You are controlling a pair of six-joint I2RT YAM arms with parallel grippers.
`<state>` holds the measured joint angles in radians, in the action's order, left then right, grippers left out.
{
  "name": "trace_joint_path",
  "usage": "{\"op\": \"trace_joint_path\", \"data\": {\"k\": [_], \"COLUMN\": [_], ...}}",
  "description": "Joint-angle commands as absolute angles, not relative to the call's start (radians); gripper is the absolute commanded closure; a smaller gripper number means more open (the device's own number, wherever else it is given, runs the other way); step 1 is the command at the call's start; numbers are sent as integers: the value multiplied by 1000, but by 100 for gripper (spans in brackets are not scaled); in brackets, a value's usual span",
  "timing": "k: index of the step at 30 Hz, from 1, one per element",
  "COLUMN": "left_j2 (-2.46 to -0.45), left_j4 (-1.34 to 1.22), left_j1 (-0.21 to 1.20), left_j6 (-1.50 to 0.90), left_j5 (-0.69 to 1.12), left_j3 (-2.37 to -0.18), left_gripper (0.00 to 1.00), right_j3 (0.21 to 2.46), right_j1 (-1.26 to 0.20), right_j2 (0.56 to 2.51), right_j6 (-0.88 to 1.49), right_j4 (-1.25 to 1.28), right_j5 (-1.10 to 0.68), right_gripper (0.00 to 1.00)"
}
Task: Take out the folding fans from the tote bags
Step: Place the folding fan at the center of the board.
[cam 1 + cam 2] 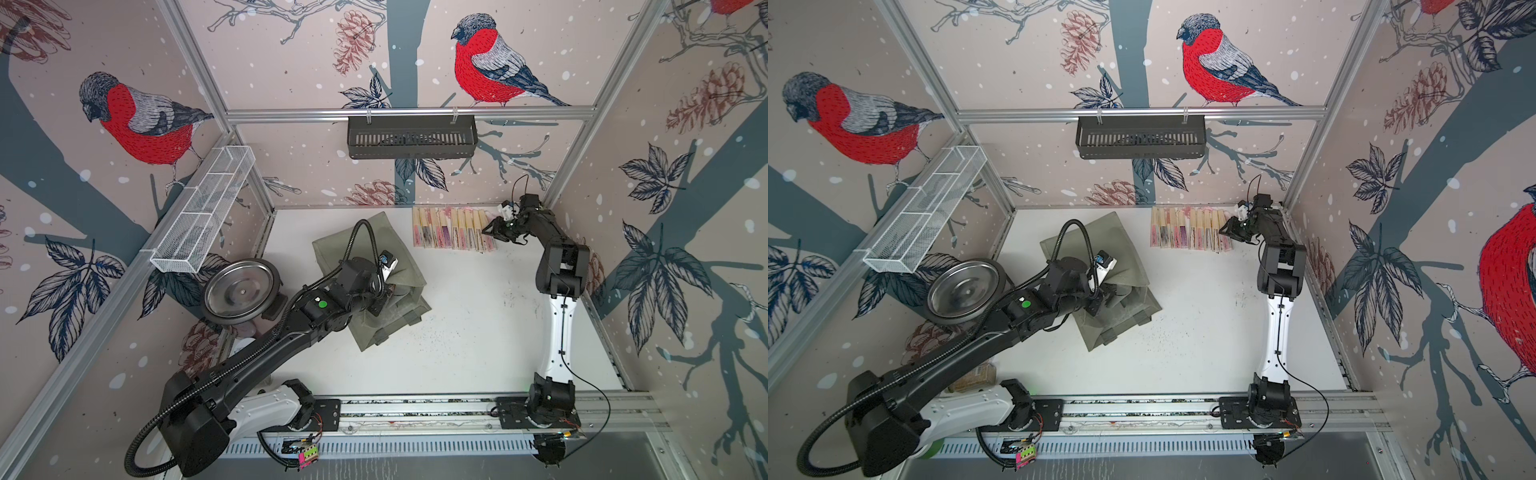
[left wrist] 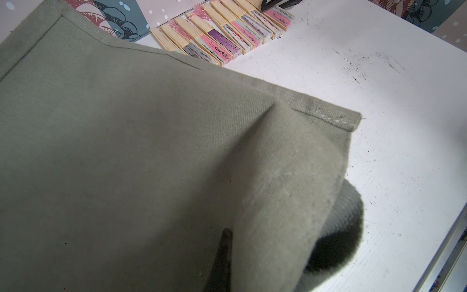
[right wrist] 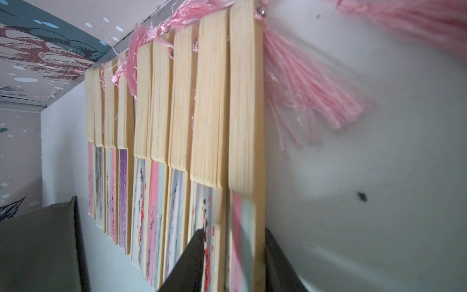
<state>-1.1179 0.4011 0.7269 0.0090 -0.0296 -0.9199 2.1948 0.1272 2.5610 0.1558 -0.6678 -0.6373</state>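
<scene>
Fans [image 1: 453, 228] are mostly out, as far as I can judge. Roughly nine closed ones lie side by side in a neat row on the white table [image 1: 478, 332]. The row sits against the back wall, just right of centre in the upper half of both top views. Their bamboo ends and pink tassels point toward that wall.

My right gripper [image 3: 235, 231] sits at the right end of that row. In the right wrist view its two dark fingers stand apart with the end fan [image 3: 246, 113] between them. The gap looks wider than that one fan, so I read this as a fan being set down, not carried. The picture is blurred there, so I can't rule out light contact.

Left of the row, near the middle of both top views, the tote bag [image 1: 409, 276] lies slumped and rumpled. My left gripper [image 1: 1104, 297] is pinched together on a fold of its grey-green cloth. In the left wrist view the fabric tents up from one dark finger [image 2: 223, 252].

What remains depends on the bag. I can't see inside it from any view. No fan pokes out and no stiff shape shows through the cloth. My guess is that I'm near the end, with a check of the bag's interior not yet done.
</scene>
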Motion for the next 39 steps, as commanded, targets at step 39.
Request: {"op": "trace_joint_path", "data": {"k": [39], "left_j2": [-1114], "left_j4": [382], "left_j1": [726], "left_j6": [17], "left_j5": [-48], "left_j3": [-925], "left_gripper": [100], "right_j3": [593], "right_j1": [-198], "right_j2": [969], "right_j6": [704], "right_j4": [41], "right_j5": [-240], "right_gripper": [52]}}
